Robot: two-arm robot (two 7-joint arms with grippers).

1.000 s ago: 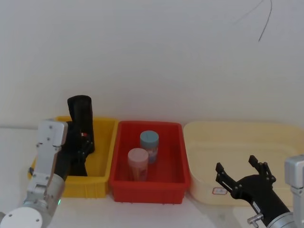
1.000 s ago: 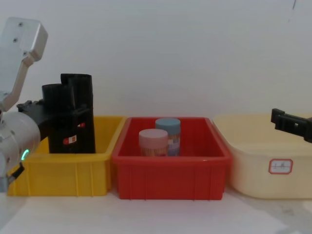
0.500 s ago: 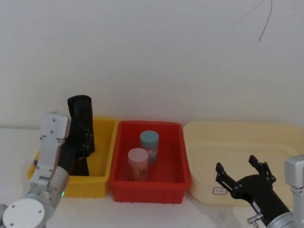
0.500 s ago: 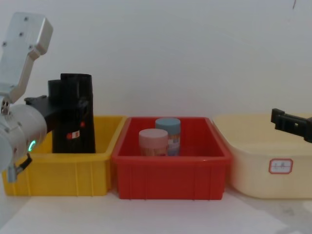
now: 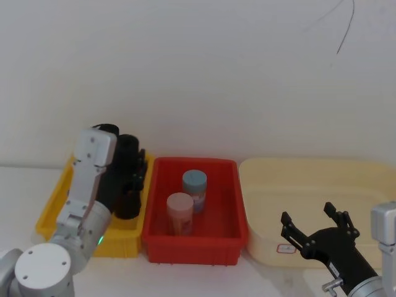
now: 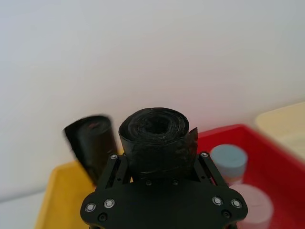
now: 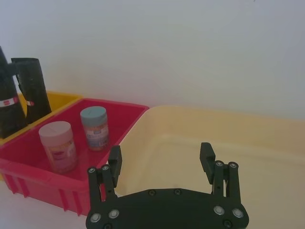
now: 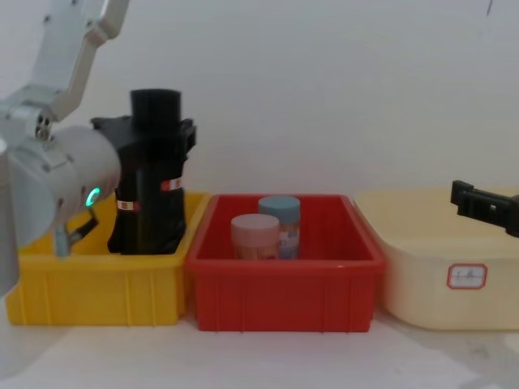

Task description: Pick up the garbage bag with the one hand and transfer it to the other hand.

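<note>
We record the left gripper [image 6: 158,157] clamped on the garbage bag [image 6: 157,131], which stands upright over the yellow bin [image 8: 97,284] at 9 o'clock of the red bin [image 8: 284,288], with a second black roll [image 6: 90,143] just beside it. Whether the bag's lower end touches the bin floor we cannot tell. The right gripper [image 7: 160,155], fingers apart and holding nothing, hangs at 4 o'clock of the red bin, at the near edge of the cream tub [image 8: 438,275].

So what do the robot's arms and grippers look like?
The left arm is silver-grey and rounded, with a small green light. The right arm is silver-grey too. The left gripper and right gripper are black and two-fingered, with little silver screws.
</note>
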